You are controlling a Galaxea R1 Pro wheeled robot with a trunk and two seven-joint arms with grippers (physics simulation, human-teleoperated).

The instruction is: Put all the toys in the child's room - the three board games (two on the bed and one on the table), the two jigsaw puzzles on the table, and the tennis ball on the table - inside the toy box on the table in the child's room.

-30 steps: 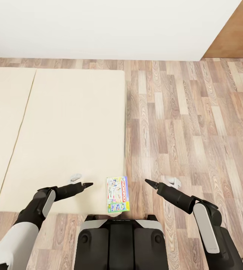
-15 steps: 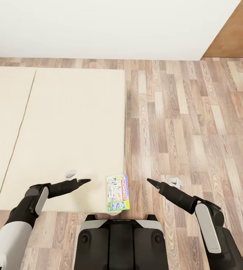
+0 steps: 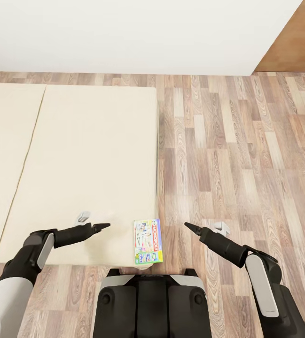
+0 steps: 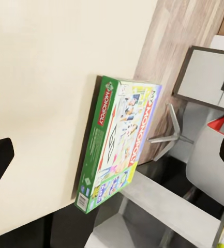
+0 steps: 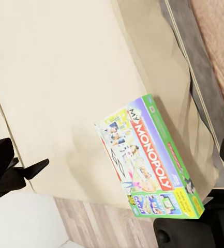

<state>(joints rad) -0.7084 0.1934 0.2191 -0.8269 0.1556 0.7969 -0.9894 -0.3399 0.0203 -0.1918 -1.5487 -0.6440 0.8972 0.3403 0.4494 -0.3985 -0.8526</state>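
— Where's the board game [image 3: 148, 241]?
— On the bed's [image 3: 77, 164] near corner, between both hands — left hand [image 3: 104, 226] spread and empty; right hand empty too.

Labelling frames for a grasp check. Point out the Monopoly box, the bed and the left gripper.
Monopoly box [image 3: 148, 241], head view, middle of its lid.
bed [image 3: 86, 155], head view, bare mattress top.
left gripper [image 3: 101, 226], head view, between its fingertips.

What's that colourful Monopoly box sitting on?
The Monopoly box lies flat on the bed's beige mattress, at its near corner and slightly overhanging. Whatever is under the box is covered.
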